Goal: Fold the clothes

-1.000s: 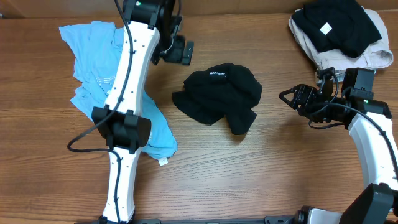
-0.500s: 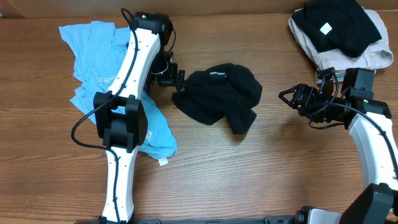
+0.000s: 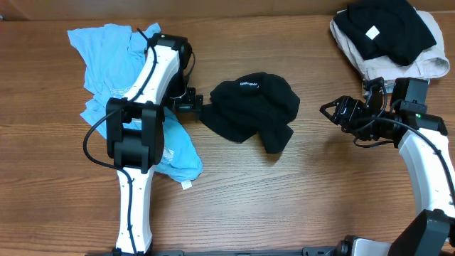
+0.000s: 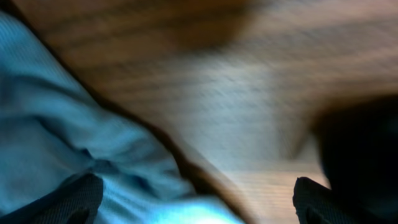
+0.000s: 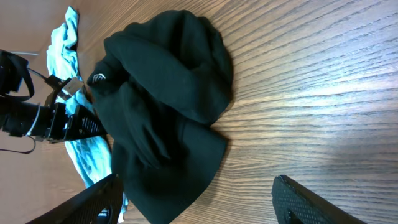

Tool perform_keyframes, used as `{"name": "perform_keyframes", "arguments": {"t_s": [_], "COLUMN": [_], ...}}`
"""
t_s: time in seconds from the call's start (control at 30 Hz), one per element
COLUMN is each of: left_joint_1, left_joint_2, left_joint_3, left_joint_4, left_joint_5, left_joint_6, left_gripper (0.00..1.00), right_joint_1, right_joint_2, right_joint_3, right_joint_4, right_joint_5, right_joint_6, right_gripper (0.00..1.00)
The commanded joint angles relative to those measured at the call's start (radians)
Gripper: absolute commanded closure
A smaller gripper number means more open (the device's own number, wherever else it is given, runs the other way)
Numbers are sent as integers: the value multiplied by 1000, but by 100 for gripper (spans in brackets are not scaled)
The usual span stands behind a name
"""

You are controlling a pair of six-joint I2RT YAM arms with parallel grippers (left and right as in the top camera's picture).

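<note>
I see the black garment (image 3: 249, 110) lying in a soft, matte, crumpled mound in the middle of the wood-grain worktop (image 3: 284, 199). The thin, wrinkled blue shirt (image 3: 114, 64) is spread at its 9 o'clock, and a flat stack of folded clothes (image 3: 387, 32), black over beige, sits at its 2 o'clock. My left gripper (image 3: 192, 107) sits at the mound's 9 o'clock edge, spread wide and empty between blue and black cloth; my right gripper (image 3: 330, 112) hangs well apart at 3 o'clock, also wide and empty.
</note>
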Motion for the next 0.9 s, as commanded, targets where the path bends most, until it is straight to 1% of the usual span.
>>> {"name": "perform_keyframes", "arguments": {"t_s": [0.0, 0.3, 0.57, 0.7, 0.87], "left_joint_1": [33, 183, 314, 357, 428], "left_joint_2": [-12, -12, -12, -12, -12], "left_joint_3": [-62, -227, -276, -276, -276], "left_joint_4": [51, 198, 330, 354, 369], "left_joint_5": [-52, -124, -406, -506, -502], "left_joint_6": [-32, -34, -8, -3, 30], "left_gripper": [0, 0, 0, 0, 0], "right_joint_1": [-2, -2, -2, -2, -2], "right_joint_2": [-21, -21, -21, -21, -21], "right_joint_3": [22, 22, 21, 21, 21], "right_joint_4": [11, 23, 37, 37, 36], "right_joint_5": [11, 14, 14, 14, 24], "right_joint_6": [-8, -8, -7, -7, -8], "right_gripper": [20, 19, 19, 19, 19]}}
